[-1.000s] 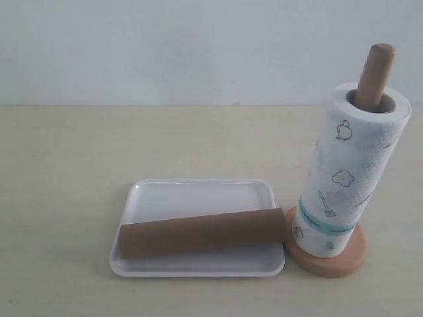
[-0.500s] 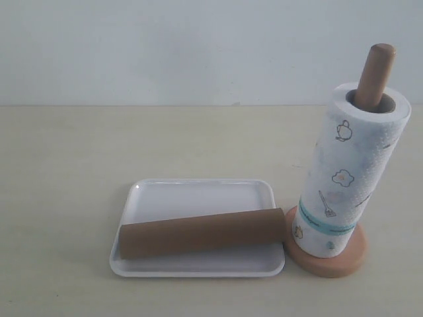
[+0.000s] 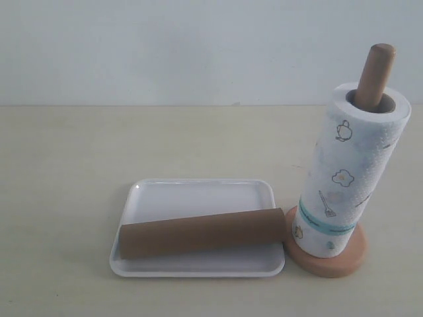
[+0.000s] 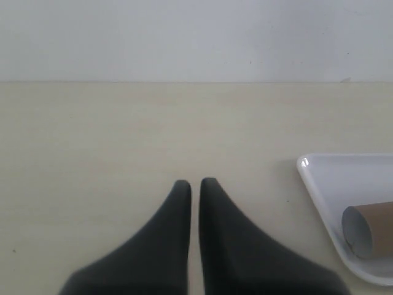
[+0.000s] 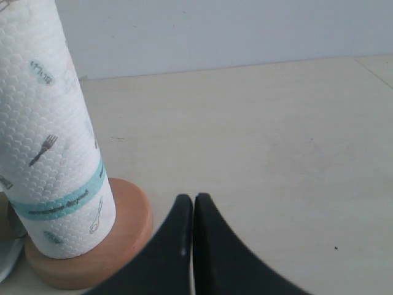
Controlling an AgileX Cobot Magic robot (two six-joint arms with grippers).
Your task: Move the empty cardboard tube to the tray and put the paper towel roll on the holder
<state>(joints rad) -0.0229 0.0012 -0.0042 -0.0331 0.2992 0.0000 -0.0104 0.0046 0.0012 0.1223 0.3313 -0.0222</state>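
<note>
Hovering, clamped: left gripper point(image 4: 194, 182); right gripper point(image 5: 193, 198)

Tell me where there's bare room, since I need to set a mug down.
The table lies bare left of the tray and behind it up to the wall. The tray's back half is free too. It is crowded where the cardboard tube ends at the tray's rim beside the holder carrying the paper towel roll.

The left gripper point(image 4: 194, 182) has two matte black fingers point(image 4: 159, 246), broad at the base and curving inward to narrow, rounded tips. The right gripper point(image 5: 188, 198) looks the same, its smooth black fingers point(image 5: 227, 258) tapering to blunt points, one marked by a tiny pale speck.
</note>
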